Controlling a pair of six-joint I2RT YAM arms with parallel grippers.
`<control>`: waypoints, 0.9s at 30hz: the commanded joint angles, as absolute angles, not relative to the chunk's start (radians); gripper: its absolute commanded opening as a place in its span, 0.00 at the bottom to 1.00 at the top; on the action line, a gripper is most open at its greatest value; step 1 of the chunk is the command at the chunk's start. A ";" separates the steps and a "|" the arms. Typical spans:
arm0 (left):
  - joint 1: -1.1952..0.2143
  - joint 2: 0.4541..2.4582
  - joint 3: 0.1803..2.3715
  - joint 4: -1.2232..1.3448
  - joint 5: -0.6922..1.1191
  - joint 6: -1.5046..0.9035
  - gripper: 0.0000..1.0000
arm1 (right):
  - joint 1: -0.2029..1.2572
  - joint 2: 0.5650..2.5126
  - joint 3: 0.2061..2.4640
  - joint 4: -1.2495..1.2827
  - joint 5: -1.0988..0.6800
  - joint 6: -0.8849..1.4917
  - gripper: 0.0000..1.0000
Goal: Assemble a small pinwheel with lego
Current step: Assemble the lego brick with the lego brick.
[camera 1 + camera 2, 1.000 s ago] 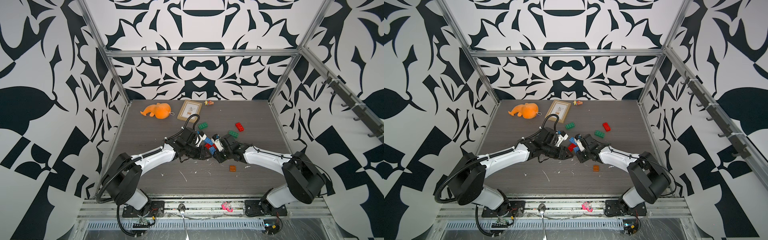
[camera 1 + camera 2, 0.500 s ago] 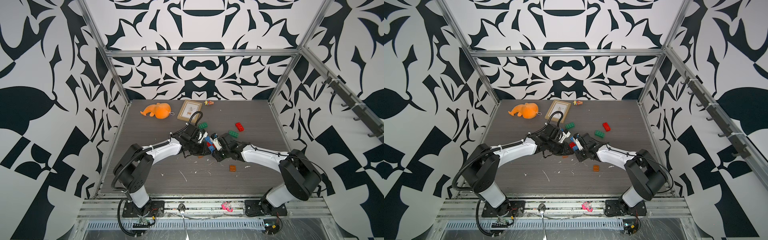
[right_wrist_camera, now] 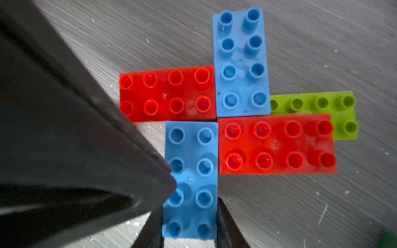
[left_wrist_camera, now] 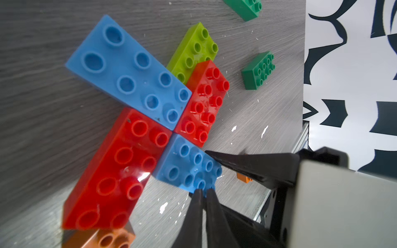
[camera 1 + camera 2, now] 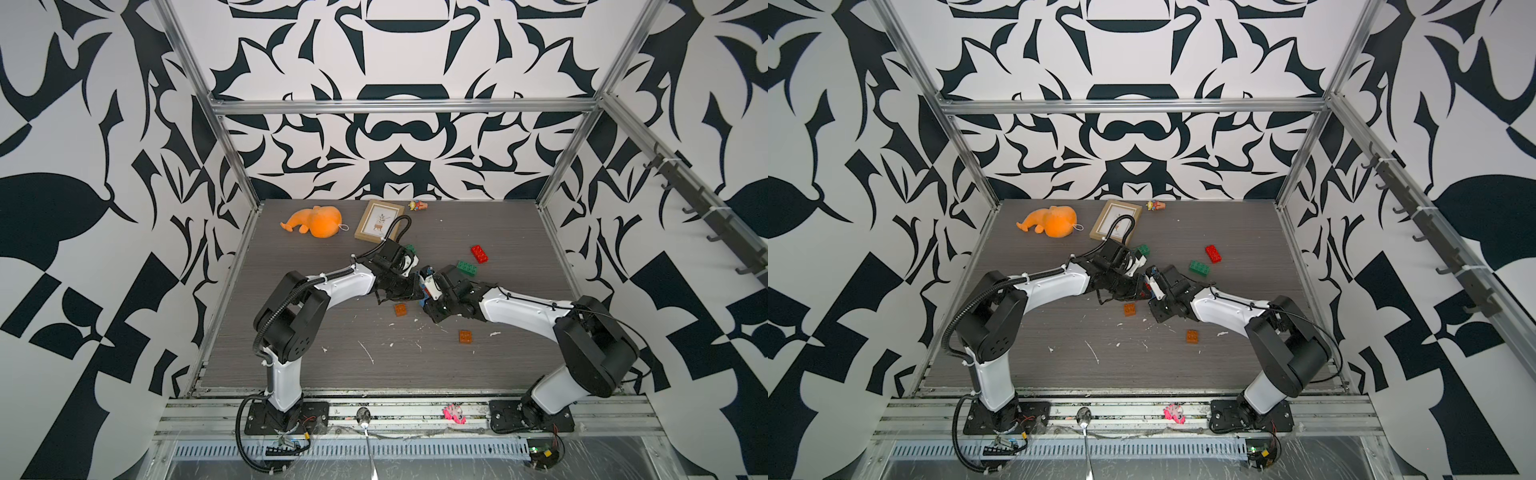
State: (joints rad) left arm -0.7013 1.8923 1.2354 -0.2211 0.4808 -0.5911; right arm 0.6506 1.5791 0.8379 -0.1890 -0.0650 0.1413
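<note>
I read left gripper (image 4: 203,192) pinched together, tips at end of blue brick (image 4: 189,167). Right gripper (image 3: 189,207) clamped across that brick's sides; rest of pinwheel (image 3: 233,130) just ahead.

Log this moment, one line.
left gripper: shut, tips at blue brick | right gripper: shut on blue brick | pinwheel: two red, two blue arms over lime brick
</note>
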 commanded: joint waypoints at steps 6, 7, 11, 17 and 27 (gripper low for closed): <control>-0.696 1.925 1.267 -0.247 0.476 -0.579 0.10 | 0.654 1.553 0.840 -0.202 -0.014 0.185 0.07; -0.697 1.927 1.269 -0.248 0.474 -0.579 0.10 | 0.654 1.555 0.843 -0.205 -0.012 0.187 0.07; -0.697 1.950 1.290 -0.258 0.472 -0.574 0.10 | 0.654 1.566 0.846 -0.206 -0.016 0.200 0.07; -0.695 1.946 1.267 -0.158 0.523 -0.616 0.10 | 0.654 1.586 0.844 -0.207 -0.018 0.210 0.07; -0.694 1.977 1.293 -0.165 0.484 -0.615 0.10 | 0.655 1.594 0.845 -0.203 -0.028 0.217 0.06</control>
State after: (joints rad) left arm -0.6994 1.9427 1.2697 -0.1581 0.4934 -0.6109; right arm 0.6506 1.5795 0.8379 -0.1890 -0.0326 0.2035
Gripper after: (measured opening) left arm 0.096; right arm 0.346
